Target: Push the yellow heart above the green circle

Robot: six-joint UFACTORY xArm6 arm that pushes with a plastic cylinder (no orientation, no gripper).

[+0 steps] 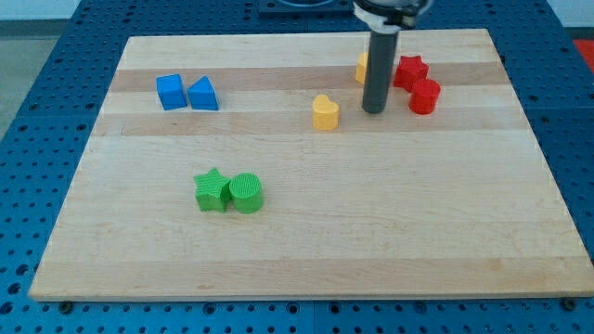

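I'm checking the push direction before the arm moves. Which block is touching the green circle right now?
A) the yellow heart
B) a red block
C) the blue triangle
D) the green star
D: the green star sits right against the view's left side of the green circle, while the yellow heart lies well off toward the view's top right, just left of my tip.

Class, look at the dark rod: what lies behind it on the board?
A yellow block shows partly behind my tip's rod; only its left edge is visible, so its shape is hidden. The red blocks sit to the rod's right.
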